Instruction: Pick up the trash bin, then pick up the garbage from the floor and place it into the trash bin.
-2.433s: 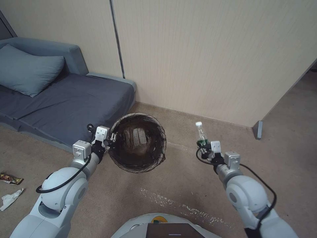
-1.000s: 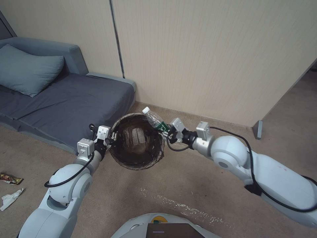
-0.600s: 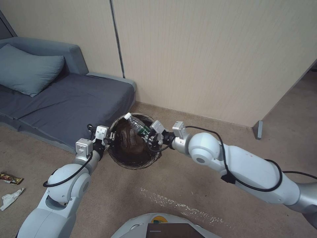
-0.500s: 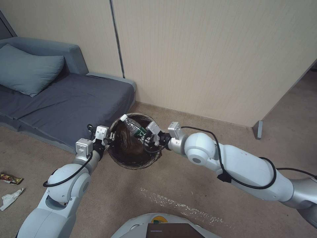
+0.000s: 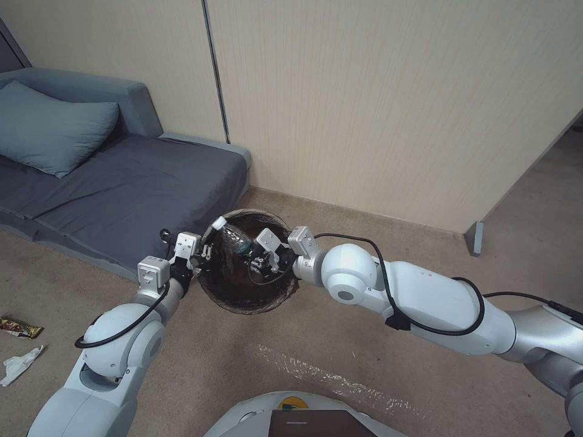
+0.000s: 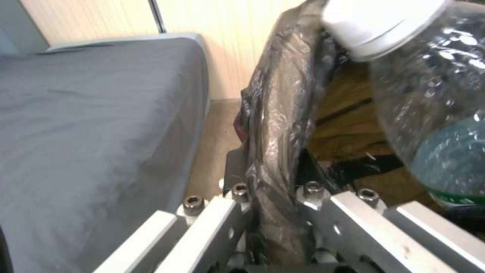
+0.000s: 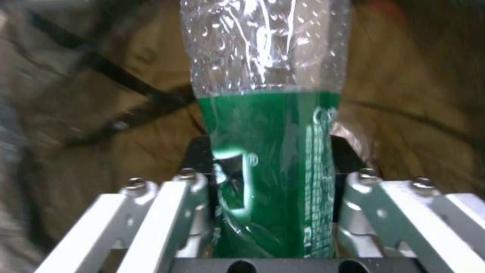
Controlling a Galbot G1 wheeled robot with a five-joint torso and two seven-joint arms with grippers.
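My left gripper (image 5: 204, 251) is shut on the rim of the trash bin (image 5: 244, 290), a round bin lined with a dark bag, and holds it above the floor (image 5: 340, 331). My right gripper (image 5: 254, 254) reaches into the bin's mouth, shut on a clear plastic bottle (image 5: 232, 235) with a green label. The bottle lies tilted, its white cap near the rim by the left gripper. The left wrist view has the bag-covered rim (image 6: 275, 125) pinched in the left gripper (image 6: 273, 212), with the bottle (image 6: 429, 94) close by. In the right wrist view the right gripper (image 7: 273, 178) clamps the green label (image 7: 268, 151).
More garbage lies on the carpet at far left: a dark snack wrapper (image 5: 19, 329) and crumpled white paper (image 5: 21, 363). A grey sofa (image 5: 121, 182) with a cushion (image 5: 51, 127) stands left of the bin. A beige wall (image 5: 376, 109) runs behind. Open carpet lies to the right.
My right arm has swung left with the bottle, from the bin's right side over its rim and into its mouth. The left gripper has kept hold of the bin.
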